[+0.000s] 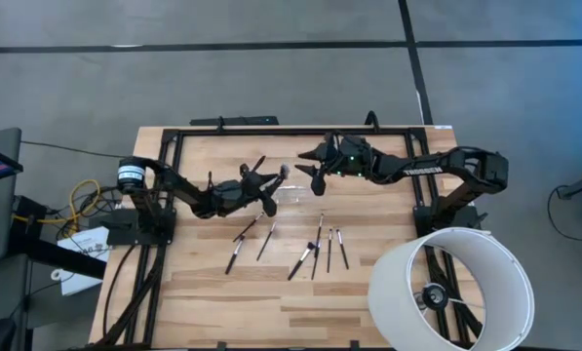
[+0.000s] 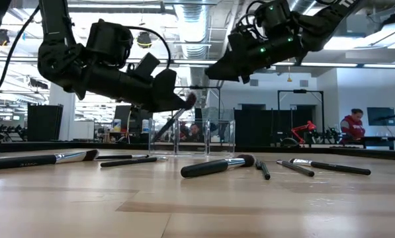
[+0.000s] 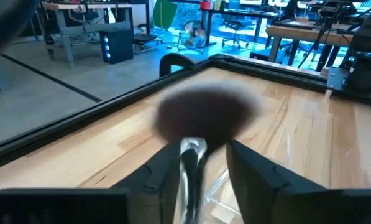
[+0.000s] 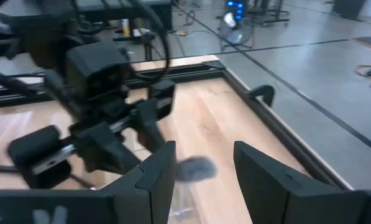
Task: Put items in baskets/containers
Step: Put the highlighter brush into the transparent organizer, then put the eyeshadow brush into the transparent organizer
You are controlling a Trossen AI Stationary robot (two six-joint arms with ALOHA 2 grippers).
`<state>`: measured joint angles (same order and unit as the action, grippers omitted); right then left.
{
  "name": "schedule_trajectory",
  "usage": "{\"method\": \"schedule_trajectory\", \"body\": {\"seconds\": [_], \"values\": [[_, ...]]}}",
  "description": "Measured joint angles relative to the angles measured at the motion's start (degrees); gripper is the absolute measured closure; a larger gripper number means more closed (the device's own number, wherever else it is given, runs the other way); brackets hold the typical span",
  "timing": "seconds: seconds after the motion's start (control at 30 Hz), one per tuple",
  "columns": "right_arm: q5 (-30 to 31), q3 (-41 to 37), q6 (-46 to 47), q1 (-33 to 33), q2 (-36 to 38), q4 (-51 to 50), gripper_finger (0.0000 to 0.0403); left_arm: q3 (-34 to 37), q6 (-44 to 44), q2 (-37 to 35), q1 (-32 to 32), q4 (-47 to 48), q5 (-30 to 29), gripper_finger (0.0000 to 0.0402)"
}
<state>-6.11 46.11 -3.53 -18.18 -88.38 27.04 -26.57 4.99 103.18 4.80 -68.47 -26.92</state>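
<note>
The left gripper is opening around a fluffy brush near the seemingly clear cup; lower it upright while the right gripper is hovering spread.

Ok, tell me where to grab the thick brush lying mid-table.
Take the thick brush by its dark handle, mid-length, from straight above. It lies flat and slanted; its head nears a thin brush, the handle lies free.

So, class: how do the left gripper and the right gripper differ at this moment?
The left gripper is part open around a fluffy-headed brush; the right gripper is open and empty. In the low view the left sits lower, nearer the clear cup, the right higher. Both hover over the table.
</note>
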Motion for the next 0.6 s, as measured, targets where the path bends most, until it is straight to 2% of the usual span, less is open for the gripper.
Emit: {"method": "schedule_trajectory", "body": {"seconds": [0.17, 0.3, 0.43, 0.6], "values": [[0.0, 0.0, -1.5, 2.9, 0.0, -3.5, 0.0248, 0.1, -3.0, -3.6, -0.4, 0.3, 0.0, 0.0241], [0.0, 0.0, -0.3, 6.2, 0.0, -9.9, 0.0248, 0.1, -8.3, -10.2, -2.0, 0.6, 0.0, 0.0232], [1.3, 0.0, 4.3, 9.8, 0.0, -16.2, 0.0248, 0.1, -12.1, -17.5, -3.0, 2.5, 0.0, 0.0232], [5.7, 0.0, 13.4, 15.1, 0.0, -29.9, 0.0248, 0.1, -12.1, -24.6, -3.0, 9.3, 0.0, 0.0236]]}}
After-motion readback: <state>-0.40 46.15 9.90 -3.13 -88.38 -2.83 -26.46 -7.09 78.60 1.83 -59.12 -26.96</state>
